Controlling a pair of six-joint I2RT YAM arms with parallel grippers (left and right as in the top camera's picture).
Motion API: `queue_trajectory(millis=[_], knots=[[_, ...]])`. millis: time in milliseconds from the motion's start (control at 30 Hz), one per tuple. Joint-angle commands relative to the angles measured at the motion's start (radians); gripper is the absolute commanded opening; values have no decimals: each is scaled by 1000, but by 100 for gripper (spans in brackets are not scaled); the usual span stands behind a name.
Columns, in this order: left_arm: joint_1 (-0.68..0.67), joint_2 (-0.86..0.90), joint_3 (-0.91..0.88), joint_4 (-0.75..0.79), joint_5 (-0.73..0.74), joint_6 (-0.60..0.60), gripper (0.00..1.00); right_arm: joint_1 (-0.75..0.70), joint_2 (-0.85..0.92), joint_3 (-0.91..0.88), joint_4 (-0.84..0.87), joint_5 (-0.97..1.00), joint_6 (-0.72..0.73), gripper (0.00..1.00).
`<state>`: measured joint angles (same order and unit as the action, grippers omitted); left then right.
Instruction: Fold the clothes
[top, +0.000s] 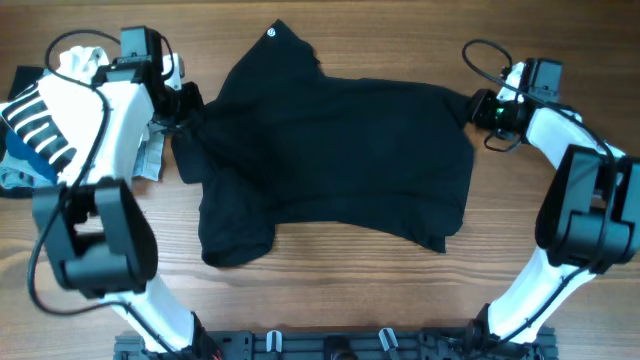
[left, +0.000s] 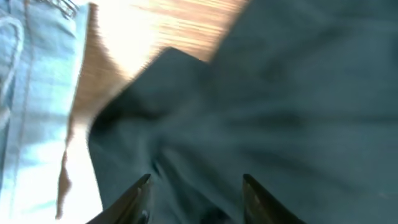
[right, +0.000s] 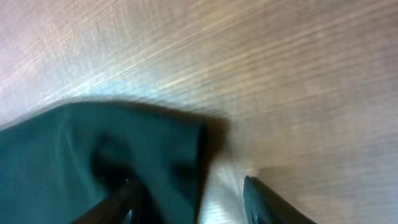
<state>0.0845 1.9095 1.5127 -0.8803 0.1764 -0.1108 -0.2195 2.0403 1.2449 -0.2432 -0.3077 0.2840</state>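
Observation:
The black T-shirt (top: 330, 150) lies crumpled across the middle of the wooden table (top: 330, 290), with a small white logo (top: 271, 33) at its far tip. My left gripper (top: 188, 108) is at the shirt's left edge. In the left wrist view its jaws stand open (left: 196, 182) over the rumpled black fabric (left: 280, 93), gripping nothing. My right gripper (top: 478, 108) is at the shirt's upper right corner. It is open (right: 188, 185), with the shirt's edge (right: 93, 155) between its fingers: one finger is over the cloth, the other over bare wood.
Other garments are piled at the far left, behind the left arm: a navy white-striped one (top: 40, 120), a white one (top: 80, 62) and light blue denim (left: 31, 93). Bare wood (right: 280, 74) lies to the right of the shirt.

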Motion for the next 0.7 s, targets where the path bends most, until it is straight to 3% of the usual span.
queue_trajectory(millis=[0,233,400,667], knots=[[-14,-60,0,-62,118,-1,48,-2,47,-2,60,-58,97,49],[-71,-60,0,-184,110,55,45,37,116,-2,126,-109,108,42],[-109,-60,-1,-185,64,55,47,48,116,6,179,-92,105,4],[-156,-60,-2,-194,63,55,48,-40,-62,135,178,-81,107,4]])
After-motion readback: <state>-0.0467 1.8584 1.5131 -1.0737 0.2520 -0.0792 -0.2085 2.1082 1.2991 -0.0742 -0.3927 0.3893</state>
